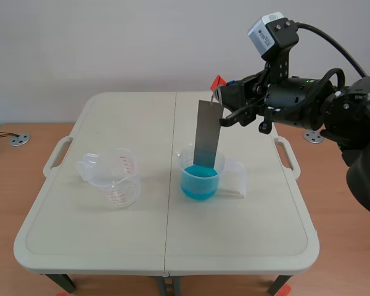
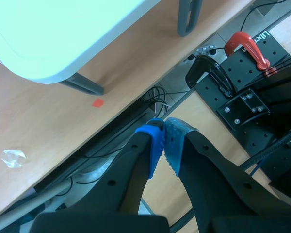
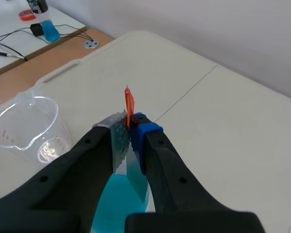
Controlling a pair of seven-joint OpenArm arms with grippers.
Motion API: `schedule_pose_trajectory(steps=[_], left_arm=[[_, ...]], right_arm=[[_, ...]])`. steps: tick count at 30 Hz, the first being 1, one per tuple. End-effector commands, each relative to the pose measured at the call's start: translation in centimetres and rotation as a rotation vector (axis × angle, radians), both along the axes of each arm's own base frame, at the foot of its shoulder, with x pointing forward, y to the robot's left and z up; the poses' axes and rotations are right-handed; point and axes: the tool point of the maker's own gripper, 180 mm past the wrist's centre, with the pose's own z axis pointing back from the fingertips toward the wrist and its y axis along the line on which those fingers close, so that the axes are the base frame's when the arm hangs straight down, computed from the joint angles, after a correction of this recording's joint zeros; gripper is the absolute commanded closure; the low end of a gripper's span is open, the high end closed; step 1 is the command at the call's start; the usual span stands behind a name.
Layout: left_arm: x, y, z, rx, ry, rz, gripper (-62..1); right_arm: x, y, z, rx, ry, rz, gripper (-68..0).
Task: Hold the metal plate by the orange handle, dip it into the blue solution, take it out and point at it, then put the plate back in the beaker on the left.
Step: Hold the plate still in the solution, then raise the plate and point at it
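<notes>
My right gripper (image 1: pixel 221 92) is shut on the orange handle (image 1: pixel 217 82) of the grey metal plate (image 1: pixel 206 132), which hangs upright with its lower end inside the beaker of blue solution (image 1: pixel 200 175) at the table's middle. In the right wrist view the orange handle (image 3: pixel 129 106) sticks up between the pads of the right gripper (image 3: pixel 130 131), and the blue solution (image 3: pixel 116 201) shows below the fingers. An empty clear beaker (image 1: pixel 114 176) with red marks stands to the left, also seen as the clear beaker (image 3: pixel 26 131). My left gripper (image 2: pixel 164 143) is shut on nothing, off the table over the floor.
The pale folding table (image 1: pixel 111 246) has handles at both sides. In the left wrist view the table's corner (image 2: pixel 48 39), a red clamp (image 2: pixel 247 46), cables and a black mounting frame (image 2: pixel 252 102) lie below the gripper. A side bench (image 3: pixel 19 43) holds wires.
</notes>
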Motion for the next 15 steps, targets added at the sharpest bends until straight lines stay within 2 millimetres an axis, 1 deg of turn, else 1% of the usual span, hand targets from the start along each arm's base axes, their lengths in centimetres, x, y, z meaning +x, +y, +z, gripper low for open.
schedule_pose_trajectory(steps=[1, 9, 15], left_arm=[[0.1, -0.4, 0.2, -0.019, -0.007, 0.002, -2.1], [0.3, -0.4, 0.2, -0.018, -0.013, 0.001, -2.1], [0.3, -0.4, 0.2, -0.019, -0.012, 0.001, -2.1]], right_arm=[[0.2, 0.3, 2.2, 0.033, -0.052, 0.015, -1.3], [-0.4, 1.0, 3.7, 0.067, -0.026, 0.045, -1.3], [-1.1, 1.5, 4.4, 0.095, -0.005, 0.07, -1.3]])
